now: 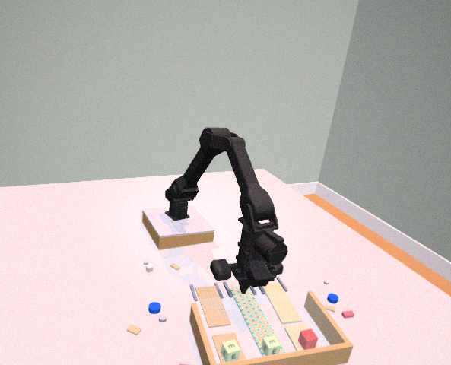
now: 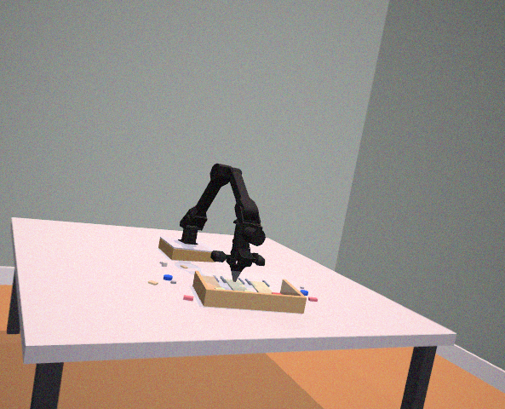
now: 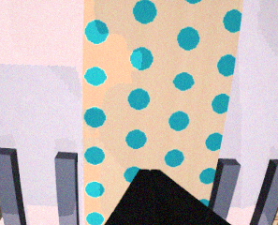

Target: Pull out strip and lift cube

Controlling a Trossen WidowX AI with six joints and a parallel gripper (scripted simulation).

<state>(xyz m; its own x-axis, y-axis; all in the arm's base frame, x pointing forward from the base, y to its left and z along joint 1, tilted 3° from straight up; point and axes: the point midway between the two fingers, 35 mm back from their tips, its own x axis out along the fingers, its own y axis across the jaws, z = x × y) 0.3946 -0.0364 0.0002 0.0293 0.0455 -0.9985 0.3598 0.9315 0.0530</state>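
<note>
Holding three cubes (two lettered), the tray point(image 1: 270, 359) point(image 2: 252, 302) sits.

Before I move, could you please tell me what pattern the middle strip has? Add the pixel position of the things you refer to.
Turquoise dots on light tan point(image 1: 255, 314) point(image 3: 159, 112); the wrist view shows it best.

Dotted strip's near end point(image 3: 115, 117), behind black pincer point(image 3: 148, 179).

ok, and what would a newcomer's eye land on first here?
Probably the black arm, arched over the table, its closed gripper above the teal-dotted strip. Then the red cube, inside the wooden tray's front right corner in the top view.
</note>
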